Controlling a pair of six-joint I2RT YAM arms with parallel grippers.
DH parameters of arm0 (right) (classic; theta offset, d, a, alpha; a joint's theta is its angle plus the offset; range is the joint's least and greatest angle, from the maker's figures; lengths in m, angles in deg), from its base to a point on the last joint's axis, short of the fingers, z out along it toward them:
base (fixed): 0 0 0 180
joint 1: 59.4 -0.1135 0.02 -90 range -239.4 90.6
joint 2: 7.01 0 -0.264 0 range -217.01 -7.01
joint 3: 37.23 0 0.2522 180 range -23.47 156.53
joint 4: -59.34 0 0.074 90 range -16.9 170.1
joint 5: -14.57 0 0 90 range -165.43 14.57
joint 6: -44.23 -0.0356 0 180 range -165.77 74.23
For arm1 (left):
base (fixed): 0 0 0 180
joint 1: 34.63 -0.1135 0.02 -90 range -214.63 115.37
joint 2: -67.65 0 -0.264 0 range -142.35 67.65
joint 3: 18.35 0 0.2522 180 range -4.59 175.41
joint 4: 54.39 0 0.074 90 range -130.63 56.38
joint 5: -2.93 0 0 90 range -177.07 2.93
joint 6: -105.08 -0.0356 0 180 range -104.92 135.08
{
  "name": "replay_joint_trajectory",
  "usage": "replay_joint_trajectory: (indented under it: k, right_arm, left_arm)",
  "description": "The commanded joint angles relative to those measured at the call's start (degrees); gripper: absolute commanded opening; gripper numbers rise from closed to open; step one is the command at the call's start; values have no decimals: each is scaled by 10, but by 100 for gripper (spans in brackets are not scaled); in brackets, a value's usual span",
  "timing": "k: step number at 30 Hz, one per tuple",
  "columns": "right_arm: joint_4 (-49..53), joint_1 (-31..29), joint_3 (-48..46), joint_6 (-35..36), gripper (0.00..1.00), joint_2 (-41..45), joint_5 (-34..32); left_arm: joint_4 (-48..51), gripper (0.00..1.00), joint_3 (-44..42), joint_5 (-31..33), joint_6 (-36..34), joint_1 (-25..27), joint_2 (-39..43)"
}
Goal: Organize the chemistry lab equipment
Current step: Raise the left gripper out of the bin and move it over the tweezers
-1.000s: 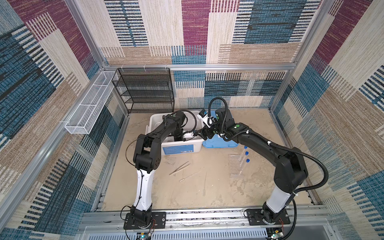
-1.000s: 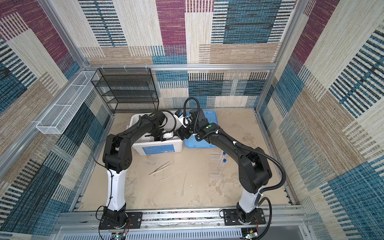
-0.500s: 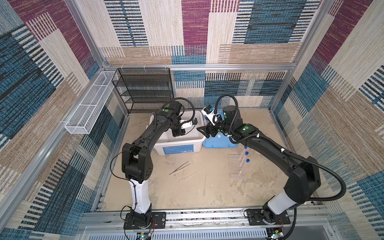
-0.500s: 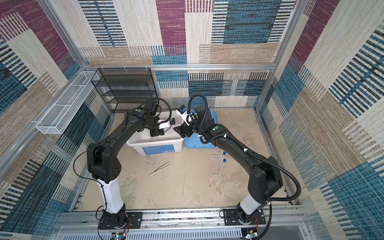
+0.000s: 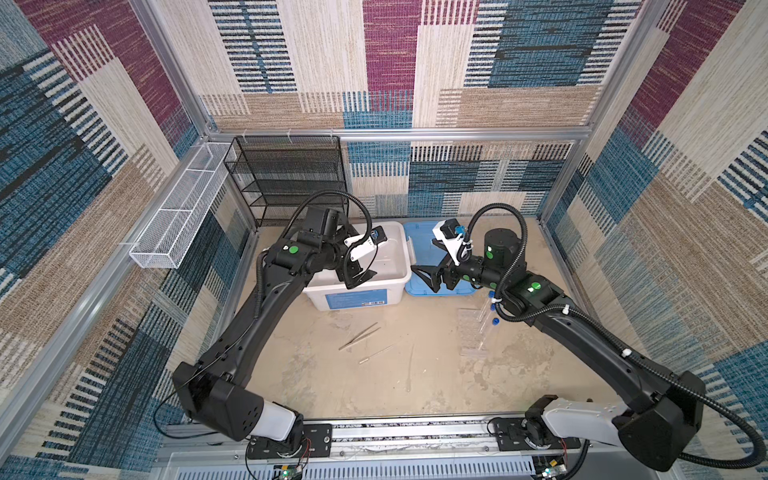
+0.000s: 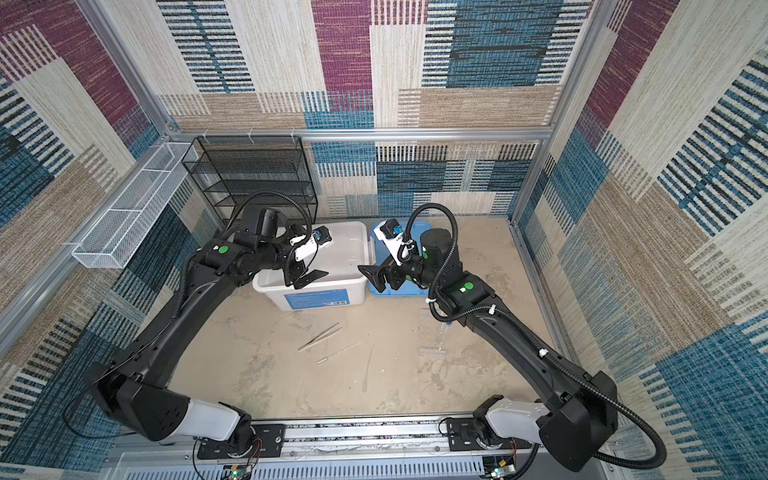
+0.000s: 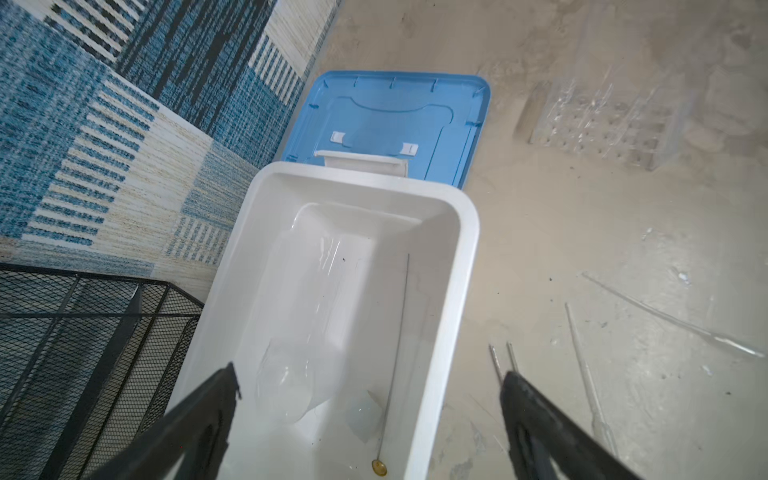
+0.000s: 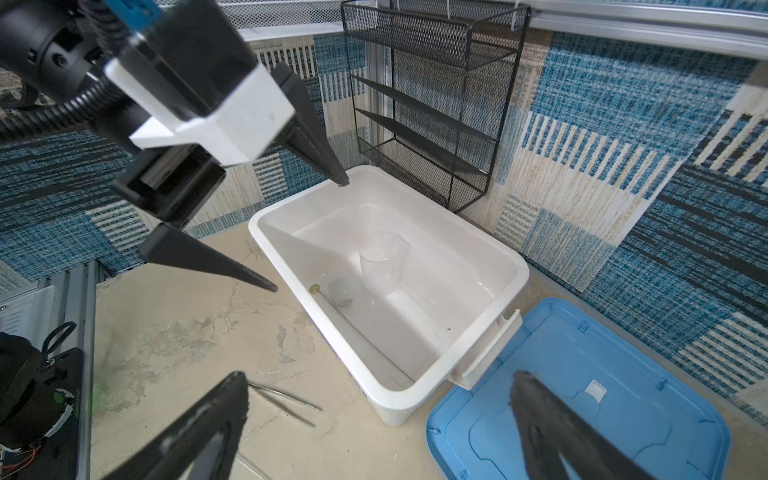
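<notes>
Newly dropped beaker (image 8: 379, 266) in bin (image 8: 511, 266)

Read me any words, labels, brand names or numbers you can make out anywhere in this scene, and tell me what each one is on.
Blue label on the front of the white bin: has print and what looks like a barcode strip, too small and blurred to read in both top views.
Blue lid: no lettering visible.
Arms, clear tube rack and black mesh shelf: no readable text.
So nothing can be quoted.
</notes>
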Motion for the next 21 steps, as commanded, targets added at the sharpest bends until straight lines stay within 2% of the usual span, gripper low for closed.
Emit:
replay_joint_trajectory:
  k: [1, 9, 12, 14, 17, 21]
  right_arm:
    - [-15, -1, -41, -7, 99, 37, 7]
    - [-45, -8, -114, -26, 97, 47, 49]
    - [-64, -25, -130, -37, 96, 34, 53]
    - [-75, -38, -140, -40, 95, 26, 48]
    - [-99, -56, -157, -50, 93, 18, 45]
    - [-133, -71, -177, -63, 92, 14, 43]
  left_arm:
    - [-9, 96, -52, -12, 10, 6, 56]
    - [-7, 93, -222, 91, -8, 33, 136]
    - [-30, 90, -269, 85, 10, 37, 143]
    - [-64, 84, -306, 73, 40, 37, 142]
    - [-83, 75, -341, 73, 67, 39, 113]
    - [-115, 71, -354, 83, 71, 45, 69]
